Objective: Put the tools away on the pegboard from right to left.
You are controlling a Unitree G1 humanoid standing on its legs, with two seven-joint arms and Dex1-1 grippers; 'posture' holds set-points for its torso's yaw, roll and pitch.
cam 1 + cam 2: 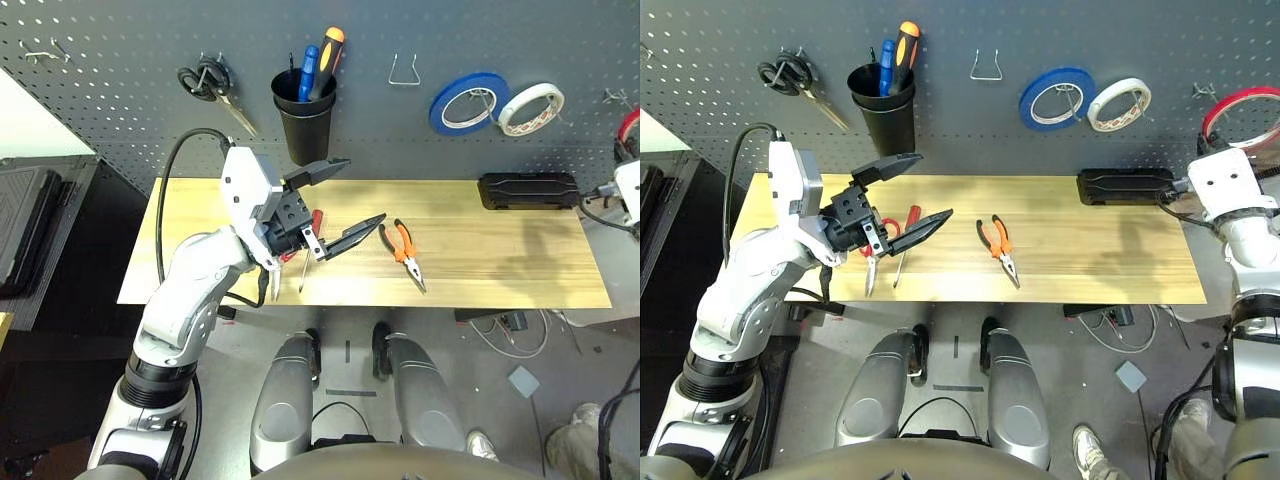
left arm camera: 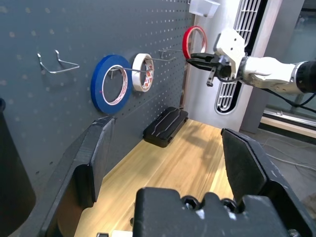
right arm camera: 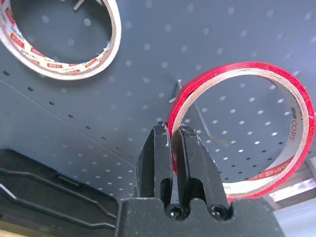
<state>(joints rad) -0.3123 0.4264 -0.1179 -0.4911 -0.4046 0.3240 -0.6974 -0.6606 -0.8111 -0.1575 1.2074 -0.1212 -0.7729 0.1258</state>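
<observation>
My right gripper point(image 3: 171, 133) is shut on the rim of the thin red tape ring point(image 3: 297, 123), held against the pegboard point(image 1: 120, 100) at its far right. A metal hook point(image 3: 197, 114) shows through the ring's opening. My left gripper point(image 1: 362, 190) hangs open and empty above the table's left half. Just beneath it lie the red-handled screwdriver point(image 1: 308, 258) and the red-handled scissors point(image 1: 883, 228), partly hidden by its fingers. The orange-and-black pliers point(image 1: 405, 250) lie on the wood to the right of them.
On the pegboard hang black-handled scissors point(image 1: 210, 85), a black cup point(image 1: 305, 125) holding two screwdrivers, an empty wire hook point(image 1: 404, 70), a blue tape roll point(image 1: 468, 100) and a white one point(image 1: 530, 108). A black case point(image 1: 528, 190) sits at the table's point(image 1: 500, 270) back right.
</observation>
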